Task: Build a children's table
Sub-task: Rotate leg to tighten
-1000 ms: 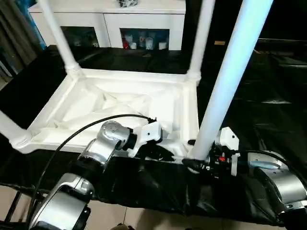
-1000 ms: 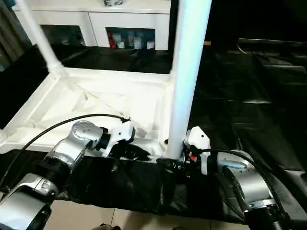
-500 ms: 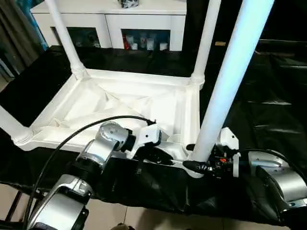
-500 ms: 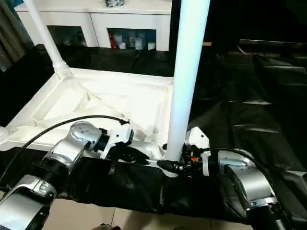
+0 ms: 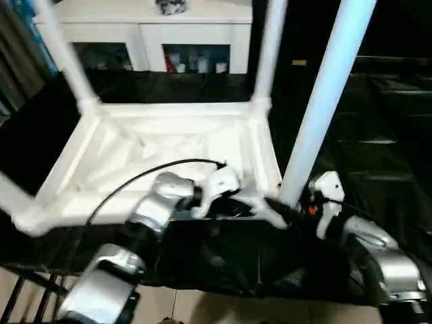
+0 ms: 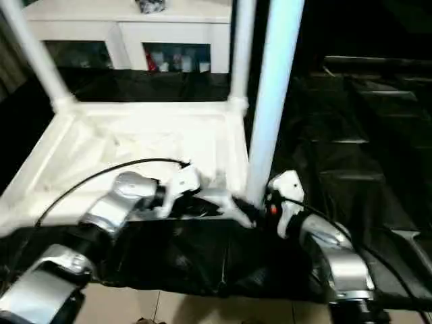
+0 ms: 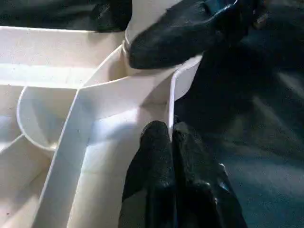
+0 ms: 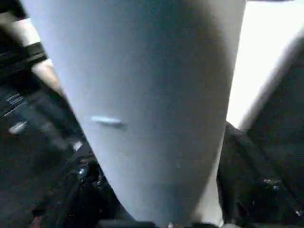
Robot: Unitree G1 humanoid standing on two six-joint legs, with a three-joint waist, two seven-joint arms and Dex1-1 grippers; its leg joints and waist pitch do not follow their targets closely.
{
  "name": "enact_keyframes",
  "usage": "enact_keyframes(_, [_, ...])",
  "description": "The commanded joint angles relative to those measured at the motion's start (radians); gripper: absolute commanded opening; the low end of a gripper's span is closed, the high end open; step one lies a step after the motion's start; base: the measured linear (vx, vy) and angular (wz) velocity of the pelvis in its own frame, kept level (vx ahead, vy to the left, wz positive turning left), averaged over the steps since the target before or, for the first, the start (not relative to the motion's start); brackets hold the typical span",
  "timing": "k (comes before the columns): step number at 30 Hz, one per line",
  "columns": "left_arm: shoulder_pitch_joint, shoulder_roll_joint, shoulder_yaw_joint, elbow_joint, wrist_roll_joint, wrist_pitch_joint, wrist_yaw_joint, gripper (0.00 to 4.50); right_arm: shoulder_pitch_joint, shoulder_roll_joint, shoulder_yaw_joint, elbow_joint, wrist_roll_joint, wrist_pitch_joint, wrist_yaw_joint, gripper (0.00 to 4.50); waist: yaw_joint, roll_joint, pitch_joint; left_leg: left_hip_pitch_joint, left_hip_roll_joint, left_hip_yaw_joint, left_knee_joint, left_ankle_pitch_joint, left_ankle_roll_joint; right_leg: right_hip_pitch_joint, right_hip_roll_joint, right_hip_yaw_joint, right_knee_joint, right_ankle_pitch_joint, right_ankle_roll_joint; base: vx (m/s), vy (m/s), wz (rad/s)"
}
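Table [image 5: 169, 145] lies upside down on your black-draped tabletop [image 5: 378, 155], by its near edge. Your left gripper [image 7: 171, 142] has its jaws pinched on the table's rim; your right gripper [image 5: 291, 210] clamps the near-right leg [image 5: 324, 101] at its socket.

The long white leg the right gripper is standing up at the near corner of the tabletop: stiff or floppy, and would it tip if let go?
The leg runs straight along its whole length, so it is probably a stiff tube. It leans, tall over a narrow base held by the right gripper; if it is not seated in the socket, it would likely topple.
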Motion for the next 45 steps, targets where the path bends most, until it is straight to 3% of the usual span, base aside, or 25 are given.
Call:
enact_keyframes(1, [-0.003,-0.09,-0.02,0.016,-0.017,0.017,0.089,0.0,-0.005,0.08,0.101,0.039,-0.014,0.02,-0.035,2.5,0.0,-0.024,-0.04,0.004,0.033,-0.021,-0.073,-0.265,0.047,0.036,-0.05,0.031,-0.094,-0.345,-0.19,0.0,0.0,0.0])
enact_keyframes(6, [-0.001,-0.167,-0.04,0.04,0.021,0.036,0.227,0.0,-0.092,0.22,0.069,0.161,-0.074,-0.013,-0.277,2.49,-0.013,-0.018,-0.038,0.005,0.033,-0.025,-0.079,-0.296,0.029,0.03,-0.046,0.03,-0.097,-0.374,-0.175,0.0,0.0,0.0])
enact_keyframes(10, [0.015,-0.187,-0.045,0.027,0.027,0.036,0.24,0.0,-0.146,0.269,0.05,0.227,-0.088,-0.052,-0.338,2.49,-0.02,-0.015,-0.04,0.004,0.031,-0.025,-0.079,-0.313,0.03,0.031,-0.047,0.03,-0.099,-0.366,-0.175,0.0,0.0,0.0])
enact_keyframes(12, [0.017,-0.181,-0.044,0.024,0.03,0.03,0.229,0.0,-0.156,0.274,0.057,0.236,-0.1,-0.095,-0.319,3.05,-0.024,-0.015,-0.04,0.002,0.032,-0.025,-0.08,-0.315,0.038,0.032,-0.047,0.03,-0.1,-0.358,-0.175,0.0,0.0,0.0])
enact_keyframes(15, [0.015,-0.169,-0.037,0.024,0.031,0.024,0.225,0.0,-0.153,0.269,0.056,0.231,-0.102,-0.133,-0.3,3.28,-0.024,-0.015,-0.041,0.003,0.033,-0.024,-0.08,-0.311,0.045,0.031,-0.048,0.032,-0.1,-0.344,-0.179,0.0,0.0,0.0])
enact_keyframes(22, [0.014,-0.122,-0.018,-0.006,-0.003,0.014,0.154,0.0,-0.123,0.17,0.044,0.169,-0.074,-0.186,-0.155,3.83,-0.02,-0.017,-0.046,-0.003,0.032,-0.019,-0.071,-0.243,0.087,0.039,-0.047,0.032,-0.088,-0.222,-0.216,0.0,0.0,0.0])
enact_keyframes(25, [0.016,-0.092,-0.022,-0.018,-0.017,0.001,0.087,0.0,-0.098,0.106,0.055,0.115,-0.042,-0.166,-0.043,4.08,-0.015,-0.023,-0.047,-0.005,0.033,-0.016,-0.066,-0.2,0.12,0.042,-0.047,0.031,-0.084,-0.174,-0.228,0.0,0.0,0.0])
enact_keyframes(28, [0.023,-0.041,-0.03,-0.037,-0.042,-0.023,-0.033,0.0,-0.055,0.002,0.084,0.04,-0.005,-0.136,0.12,4.22,0.0,-0.021,-0.046,-0.002,0.037,-0.015,-0.064,-0.181,0.143,0.044,-0.047,0.033,-0.081,-0.163,-0.23,0.0,0.0,0.0])
enact_keyframes(32, [0.024,-0.009,-0.034,-0.048,-0.053,-0.039,-0.099,0.0,-0.031,-0.058,0.098,0.008,0.012,-0.144,0.218,4.22,0.005,-0.018,-0.042,-0.002,0.039,-0.016,-0.07,-0.213,0.127,0.041,-0.048,0.031,-0.084,-0.215,-0.234,0.0,0.0,0.0])
enact_keyframes(34, [0.016,0.028,-0.031,-0.057,-0.065,-0.043,-0.175,0.0,-0.011,-0.139,0.126,-0.027,0.029,-0.108,0.357,4.22,0.008,-0.018,-0.041,0.002,0.042,-0.018,-0.072,-0.225,0.12,0.041,-0.047,0.032,-0.084,-0.231,-0.232,0.0,0.0,0.0])
enact_keyframes(39, [0.008,0.065,-0.041,-0.05,-0.064,-0.06,-0.232,0.0,-0.018,-0.203,0.154,-0.041,0.052,-0.05,0.45,4.22,0.015,-0.019,-0.044,0.0,0.043,-0.015,-0.068,-0.198,0.127,0.043,-0.049,0.031,-0.077,-0.178,-0.25,0.0,0.0,0.0])
enact_keyframes(45, [0.014,0.097,-0.046,-0.051,-0.07,-0.072,-0.287,0.0,-0.038,-0.24,0.166,-0.043,0.074,-0.011,0.512,3.63,0.026,-0.018,-0.046,0.001,0.043,-0.013,-0.064,-0.173,0.126,0.043,-0.049,0.03,-0.071,-0.135,-0.268,0.0,0.0,0.0])
